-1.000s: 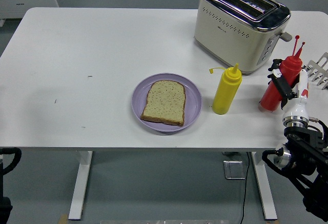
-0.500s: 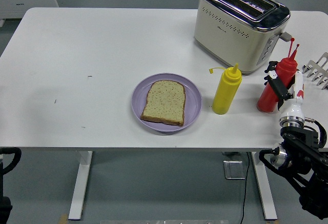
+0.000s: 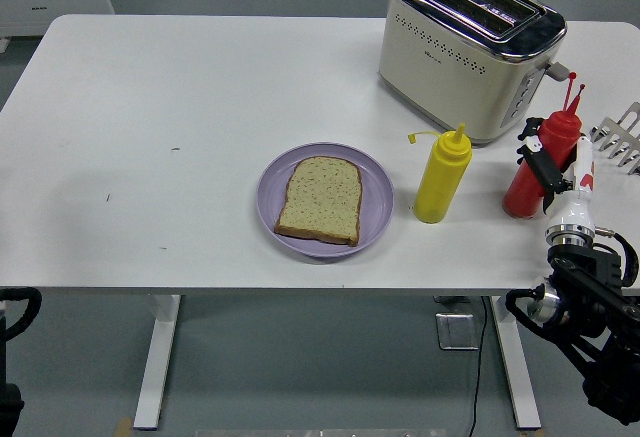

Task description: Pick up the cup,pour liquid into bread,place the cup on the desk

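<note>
The right hand [image 3: 548, 169] has its black fingers [image 3: 535, 154] curled around the red squeeze bottle [image 3: 530, 182], which stands on the white tabletop [image 3: 200, 107] in front of the toaster [image 3: 465, 47]. A slice of bread [image 3: 320, 199] lies on the purple plate [image 3: 375, 197], with a yellow squeeze bottle [image 3: 441, 177] just to its right. The left arm [image 3: 12, 357] rests low at the bottom-left corner, its fingers out of sight.

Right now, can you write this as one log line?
right hand: shut on red squeeze bottle | slice of bread: on purple plate | pour: not started

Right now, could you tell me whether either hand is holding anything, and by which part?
The right hand grips the red squeeze bottle around its body, below the nozzle. The left hand holds nothing.
</note>
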